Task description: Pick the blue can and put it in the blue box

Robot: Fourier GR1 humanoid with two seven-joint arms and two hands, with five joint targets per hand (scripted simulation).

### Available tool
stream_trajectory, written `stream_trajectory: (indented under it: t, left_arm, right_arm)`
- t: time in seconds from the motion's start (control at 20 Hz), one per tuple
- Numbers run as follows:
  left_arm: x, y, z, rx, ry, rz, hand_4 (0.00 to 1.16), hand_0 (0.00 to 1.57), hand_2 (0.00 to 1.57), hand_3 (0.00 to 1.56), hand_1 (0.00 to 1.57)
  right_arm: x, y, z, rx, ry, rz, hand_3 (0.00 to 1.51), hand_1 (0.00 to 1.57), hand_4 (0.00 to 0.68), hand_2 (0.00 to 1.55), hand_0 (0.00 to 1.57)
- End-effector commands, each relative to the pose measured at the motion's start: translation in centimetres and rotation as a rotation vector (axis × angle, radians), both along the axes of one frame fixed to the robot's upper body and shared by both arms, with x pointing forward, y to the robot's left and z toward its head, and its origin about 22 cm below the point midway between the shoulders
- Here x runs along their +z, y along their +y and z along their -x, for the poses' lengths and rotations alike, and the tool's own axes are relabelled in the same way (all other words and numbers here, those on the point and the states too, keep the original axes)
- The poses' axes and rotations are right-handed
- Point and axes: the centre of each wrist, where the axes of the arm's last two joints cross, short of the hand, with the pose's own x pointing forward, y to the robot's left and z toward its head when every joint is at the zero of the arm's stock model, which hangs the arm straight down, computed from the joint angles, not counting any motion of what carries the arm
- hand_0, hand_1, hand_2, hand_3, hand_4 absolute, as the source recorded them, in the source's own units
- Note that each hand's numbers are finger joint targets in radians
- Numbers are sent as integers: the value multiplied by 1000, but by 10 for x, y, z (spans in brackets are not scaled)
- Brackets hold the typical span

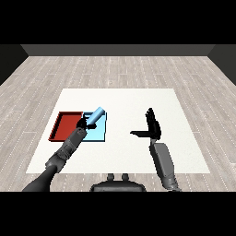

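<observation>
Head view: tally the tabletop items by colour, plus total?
Red: 1, the red tray
Blue: 2, the light blue tray and the blue can, which the left robot hand holds tilted over that tray
Total: 3
The right robot hand is open and holds nothing.

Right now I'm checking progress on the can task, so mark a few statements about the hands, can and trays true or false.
1. The left hand is curled round the blue can. True.
2. The can lies flat in the red tray. False: it is held tilted over the light blue tray.
3. The right hand holds nothing, fingers straight. True.
4. The red tray lies to the right of the light blue one. False: it lies on its left.
5. Both trays sit on the white table. True.
</observation>
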Motion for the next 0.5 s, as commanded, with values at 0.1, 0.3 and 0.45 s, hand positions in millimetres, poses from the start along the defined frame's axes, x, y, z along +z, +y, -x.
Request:
stream_trajectory:
  t: [0.1,0.3,0.45]
  left_arm:
    - [-13,-15,2,-20,234,-55,832,1231,1080,0,1231]
    - [-29,-12,15,-134,414,133,836,1075,1028,622,1075]
    - [-15,-7,3,-199,462,88,0,0,0,0,0]
  right_arm:
    - [-7,-4,-8,-27,26,-20,0,0,0,0,0]
    - [-27,-15,8,-40,28,-14,0,0,0,0,0]
    - [-13,-21,-4,-38,5,-11,0,0,0,0,0]
